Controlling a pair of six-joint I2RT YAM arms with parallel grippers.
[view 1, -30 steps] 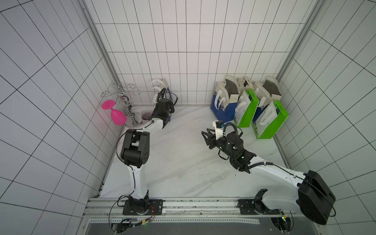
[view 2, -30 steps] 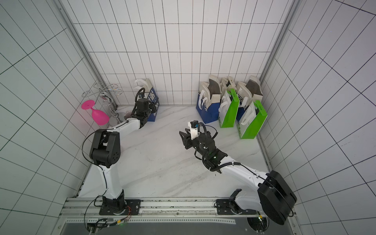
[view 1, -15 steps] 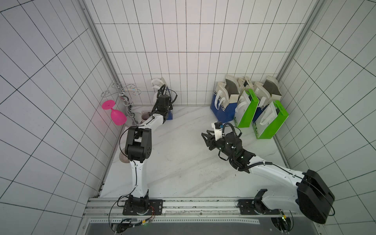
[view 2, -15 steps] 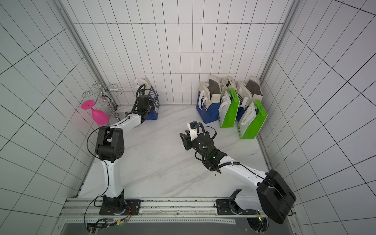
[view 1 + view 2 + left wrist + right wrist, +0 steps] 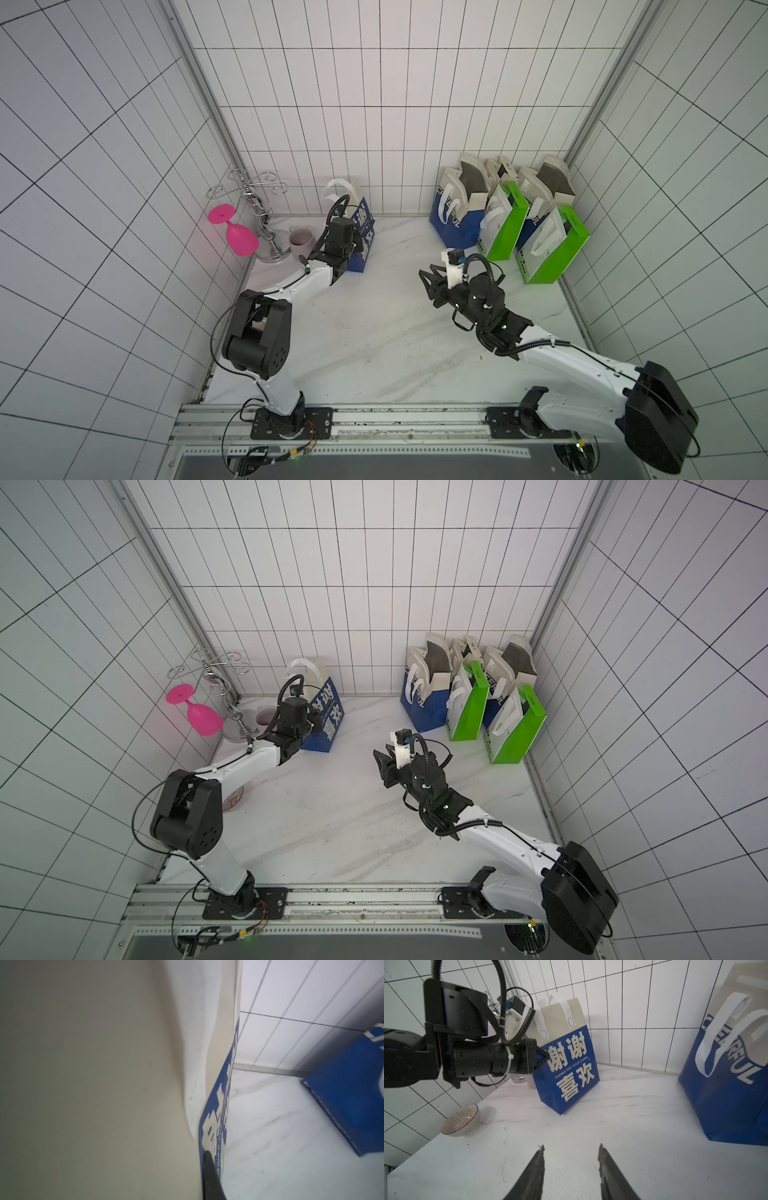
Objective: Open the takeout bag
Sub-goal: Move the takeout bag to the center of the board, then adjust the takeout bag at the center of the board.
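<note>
Left jaws pinch shut on a side edge of the blue takeout bag (image 5: 363, 249), which stands at the back left of the surface (image 5: 374, 340), just beside a mug (image 5: 301, 242). Right jaws hang half-open, empty, over open marble mid-surface, well apart from the bag.

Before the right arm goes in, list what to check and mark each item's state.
1. Left gripper shut on the bag, at its side edge: ok.
2. Depth of that grip: cannot tell. The left wrist view shows one finger on the blue face, and the other is hidden.
3. Right gripper open and empty: ok.
4. Table bare between right gripper and bag: ok. The bowl sits off to the side.
5. Bag standing on the table: ok.
6. Handles free above the bag's top: ok.
</note>
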